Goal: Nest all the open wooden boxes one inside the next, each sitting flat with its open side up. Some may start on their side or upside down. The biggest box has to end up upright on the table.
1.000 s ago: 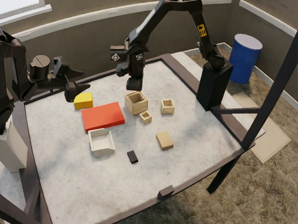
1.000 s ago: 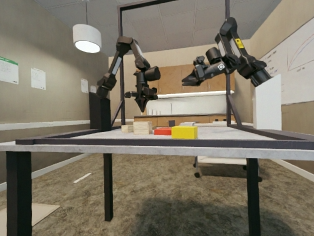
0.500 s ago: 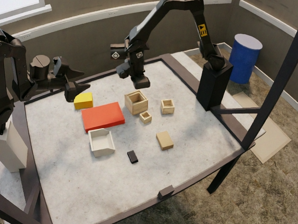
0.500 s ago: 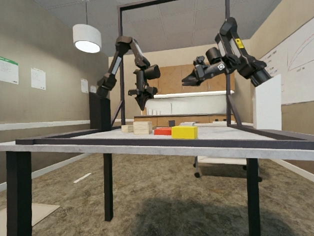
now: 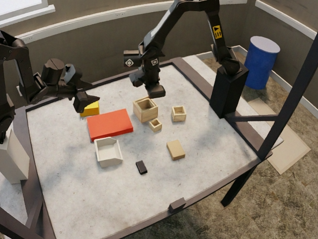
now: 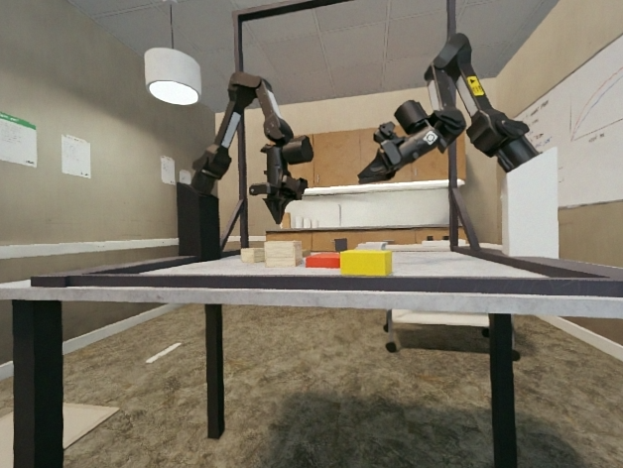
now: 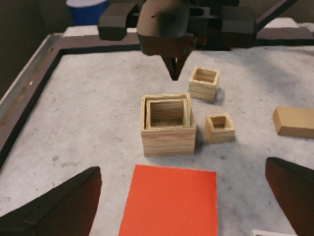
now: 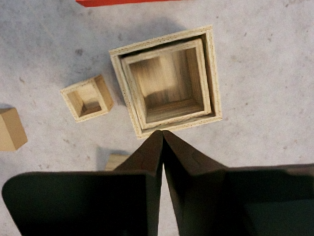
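The largest wooden box [image 5: 145,111] stands upright on the table with a second box nested flat inside it, which shows in the left wrist view [image 7: 167,112] and in the right wrist view [image 8: 167,80]. A medium-small box [image 5: 179,113] stands open side up to its right. The smallest box [image 5: 155,124] stands open side up just in front of the largest. My right gripper [image 5: 156,91] is shut and empty, hovering above the far rim of the largest box. My left gripper [image 5: 86,101] is open and empty, held high over the yellow block.
A red slab [image 5: 109,124] lies left of the boxes, with a yellow block [image 5: 90,109] behind it. A white tray [image 5: 108,151], a small black block [image 5: 141,167] and a flat tan block [image 5: 175,149] lie nearer the front. A blue barrel [image 5: 261,61] stands off the table.
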You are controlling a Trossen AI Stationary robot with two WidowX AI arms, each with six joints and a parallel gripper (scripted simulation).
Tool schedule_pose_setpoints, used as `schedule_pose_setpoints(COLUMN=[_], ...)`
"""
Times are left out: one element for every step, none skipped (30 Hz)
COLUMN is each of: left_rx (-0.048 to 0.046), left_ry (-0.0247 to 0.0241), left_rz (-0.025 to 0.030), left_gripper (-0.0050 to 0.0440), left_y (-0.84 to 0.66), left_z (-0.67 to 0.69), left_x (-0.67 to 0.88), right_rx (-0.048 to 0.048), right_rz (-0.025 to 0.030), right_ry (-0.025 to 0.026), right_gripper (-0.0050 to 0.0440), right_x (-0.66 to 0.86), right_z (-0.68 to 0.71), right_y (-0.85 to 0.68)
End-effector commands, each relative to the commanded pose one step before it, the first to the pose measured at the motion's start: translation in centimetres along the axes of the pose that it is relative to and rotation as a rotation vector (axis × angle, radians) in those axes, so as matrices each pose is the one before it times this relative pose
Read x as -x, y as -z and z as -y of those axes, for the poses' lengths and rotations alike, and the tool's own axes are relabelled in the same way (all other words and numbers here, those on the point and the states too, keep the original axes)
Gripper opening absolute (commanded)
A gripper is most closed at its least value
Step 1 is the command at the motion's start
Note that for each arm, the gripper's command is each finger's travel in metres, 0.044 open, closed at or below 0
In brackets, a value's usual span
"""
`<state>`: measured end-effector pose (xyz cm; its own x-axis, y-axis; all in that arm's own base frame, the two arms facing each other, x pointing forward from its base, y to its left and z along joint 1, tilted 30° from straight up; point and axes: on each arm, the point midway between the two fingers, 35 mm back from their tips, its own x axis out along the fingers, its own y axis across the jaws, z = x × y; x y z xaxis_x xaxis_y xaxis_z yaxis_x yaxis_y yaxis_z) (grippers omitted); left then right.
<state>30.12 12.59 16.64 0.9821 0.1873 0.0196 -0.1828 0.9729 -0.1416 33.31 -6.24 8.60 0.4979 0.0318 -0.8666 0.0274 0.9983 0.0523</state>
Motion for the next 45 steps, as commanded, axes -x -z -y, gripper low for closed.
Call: schedule_pose_setpoints(left_rx=[-0.02599, -0.00171, -0.00224, -0.00195, -0.00189, -0.00242, -0.00224, -0.0024, -0.00276, -0.00273, -0.00279, -0.00308, 0.0, 0.0, 0.01024, -0.02249, -0.00176, -0.0042, -0.00405, -0.00403, -0.00405, -0.00413, -0.00437, -0.0045, -0.00452, -0.00487, -0.00497, -0.0049, -0.00533, 0.0, 0.0, 0.00594, -0.02489, -0.00361, -0.00657, -0.00613, -0.00566, -0.00631, -0.00573, -0.00614, -0.00604, -0.00608, -0.00638, -0.00598, -0.00629], left_ry=[-0.00325, -0.00064, -0.00044, -0.0004, -0.00032, -0.00014, -0.00007, 0.00005, 0.00021, 0.00031, 0.00042, 0.00056, 0.0, 0.0, 0.00001, 0.00216, 0.00104, 0.00126, 0.00136, 0.00147, 0.00159, 0.00172, 0.00185, 0.00198, 0.00211, 0.00223, 0.00235, 0.00248, 0.00257, 0.0, 0.0, 0.00776, 0.00072, 0.00351, 0.00314, 0.00325, 0.00346, 0.00346, 0.00366, 0.00372, 0.0039, 0.00402, 0.00407, 0.0043, 0.00435], left_rz=[-0.04971, -0.01709, -0.01674, -0.01721, -0.01774, -0.01752, -0.01808, -0.01828, -0.0182, -0.01843, -0.01872, -0.01871, 0.0, 0.0, -0.06133, -0.00078, -0.02227, -0.01959, -0.01957, -0.0197, -0.01993, -0.02021, -0.02032, -0.02047, -0.02081, -0.02071, -0.02076, -0.02109, -0.02077, 0.0, 0.0, -0.0659, -0.00306, -0.02443, -0.021, -0.02107, -0.0217, -0.02119, -0.02169, -0.02155, -0.02201, -0.02214, -0.02197, -0.02252, -0.02241], left_gripper=[0.04, 0.04, 0.04, 0.04, 0.04, 0.04, 0.04, 0.04, 0.04, 0.04, 0.04, 0.04, 0.04, 0.04, 0.04, 0.04, 0.04, 0.04, 0.04, 0.04, 0.04, 0.04, 0.04, 0.04, 0.04, 0.04, 0.04, 0.04, 0.04, 0.04, 0.04, 0.04, 0.04, 0.04, 0.04, 0.04, 0.04, 0.04, 0.04, 0.04, 0.04, 0.04, 0.04, 0.04, 0.04], left_y=[-0.325, 0.19, 0.171, 0.184, 0.192, 0.175, 0.187, 0.186, 0.176, 0.18, 0.183, 0.176, 0.0, 0.0, 1.118, -0.577, 0.268, 0.168, 0.174, 0.179, 0.185, 0.19, 0.188, 0.191, 0.2, 0.193, 0.196, 0.207, 0.197, 0.0, 0.0, 1.194, -0.529, 0.319, 0.2, 0.217, 0.244, 0.228, 0.255, 0.251, 0.267, 0.275, 0.273, 0.298, 0.297], left_z=[0.297, 0.038, 0.046, 0.048, 0.051, 0.06, 0.062, 0.067, 0.073, 0.076, 0.08, 0.086, 0.0, 0.0, 0.082, 0.245, 0.094, 0.112, 0.113, 0.115, 0.118, 0.121, 0.126, 0.129, 0.132, 0.137, 0.139, 0.141, 0.145, 0.0, 0.0, 0.263, 0.237, 0.154, 0.163, 0.161, 0.161, 0.165, 0.164, 0.168, 0.171, 0.173, 0.176, 0.178, 0.181], left_x=[-1.062, -0.158, -0.157, -0.146, -0.139, -0.137, -0.128, -0.122, -0.118, -0.109, -0.101, -0.095, 0.0, 0.0, -0.049, -0.17, -0.053, -0.055, -0.044, -0.035, -0.026, -0.018, -0.009, -0.001, 0.008, 0.017, 0.026, 0.034, 0.044, 0.0, 0.0, 0.095, 0.163, 0.072, 0.093, 0.097, 0.101, 0.112, 0.114, 0.124, 0.129, 0.136, 0.144, 0.145, 0.154], right_rx=[-0.00967, -0.0028, -0.00288, -0.00278, -0.00277, -0.00286, -0.00281, -0.00283, -0.00288, -0.00284, -0.00283, -0.00287, 0.0, 0.0, -0.00285, -0.0069, -0.00257, -0.00301, -0.00291, -0.00286, -0.00284, -0.00283, -0.00286, -0.00286, -0.00284, -0.00288, -0.00287, -0.00282, -0.00287, 0.0, 0.0, -0.00282, -0.00672, -0.00246, -0.00298, -0.00283, -0.0027, -0.0028, -0.00264, -0.0027, -0.00266, -0.00264, -0.00267, -0.00256, -0.0026], right_rz=[0.02676, -0.00017, -0.00017, -0.00017, -0.00016, -0.00017, -0.00016, -0.00016, -0.00016, -0.00015, -0.00015, -0.00015, 0.0, 0.0, -0.00015, -0.00035, -0.00012, -0.00014, -0.00014, -0.00013, -0.00013, -0.00012, -0.00012, -0.00012, -0.00012, -0.00012, -0.00011, -0.00011, -0.00011, 0.0, 0.0, -0.0001, -0.00023, -0.00008, -0.0001, -0.00009, -0.00008, -0.00008, -0.00007, -0.00007, -0.00007, -0.00007, -0.00007, -0.00006, -0.00006], right_ry=[0.0074, -0.00007, -0.00007, -0.00007, -0.00007, -0.00007, -0.00007, -0.00007, -0.00007, -0.00007, -0.00007, -0.00007, 0.0, 0.0, -0.00006, -0.00015, -0.00006, -0.00007, -0.00006, -0.00006, -0.00006, -0.00006, -0.00006, -0.00006, -0.00006, -0.00006, -0.00006, -0.00006, -0.00006, 0.0, 0.0, -0.00006, -0.00014, -0.00005, -0.00006, -0.00006, -0.00006, -0.00006, -0.00005, -0.00006, -0.00005, -0.00005, -0.00006, -0.00005, -0.00005], right_gripper=[-0.005, -0.005, -0.005, -0.005, -0.005, -0.005, -0.005, -0.005, -0.005, -0.005, -0.005, -0.005, -0.005, -0.005, -0.005, -0.005, -0.005, -0.005, -0.005, -0.005, -0.005, -0.005, -0.005, -0.005, -0.005, -0.005, -0.005, -0.005, -0.005, -0.005, -0.005, -0.005, -0.005, -0.005, -0.005, -0.005, -0.005, -0.005, -0.005, -0.005, -0.005, -0.005, -0.005, -0.005, -0.005], right_x=[0.165, -0.103, -0.104, -0.1, -0.098, -0.1, -0.097, -0.096, -0.097, -0.094, -0.093, -0.092, 0.0, 0.0, -0.09, -0.213, -0.078, -0.089, -0.085, -0.082, -0.08, -0.079, -0.078, -0.077, -0.075, -0.074, -0.073, -0.07, -0.07, 0.0, 0.0, -0.067, -0.154, -0.055, -0.065, -0.06, -0.056, -0.057, -0.052, -0.052, -0.05, -0.048, -0.048, -0.044, -0.044], right_z=[-0.575, -0.09, -0.092, -0.087, -0.086, -0.088, -0.085, -0.084, -0.085, -0.082, -0.081, -0.081, 0.0, 0.0, -0.079, -0.186, -0.067, -0.077, -0.073, -0.07, -0.068, -0.067, -0.066, -0.065, -0.063, -0.062, -0.06, -0.058, -0.057, 0.0, 0.0, -0.055, -0.125, -0.043, -0.051, -0.046, -0.043, -0.043, -0.039, -0.038, -0.036, -0.034, -0.033, -0.031, -0.03], right_y=[0.555, 0.203, 0.21, 0.205, 0.205, 0.213, 0.211, 0.214, 0.219, 0.217, 0.218, 0.222, 0.0, 0.0, 0.222, 0.542, 0.204, 0.24, 0.233, 0.231, 0.23, 0.231, 0.234, 0.235, 0.235, 0.239, 0.239, 0.236, 0.241, 0.0, 0.0, 0.238, 0.57, 0.21, 0.255, 0.243, 0.233, 0.242, 0.229, 0.235, 0.232, 0.231, 0.234, 0.226, 0.229])
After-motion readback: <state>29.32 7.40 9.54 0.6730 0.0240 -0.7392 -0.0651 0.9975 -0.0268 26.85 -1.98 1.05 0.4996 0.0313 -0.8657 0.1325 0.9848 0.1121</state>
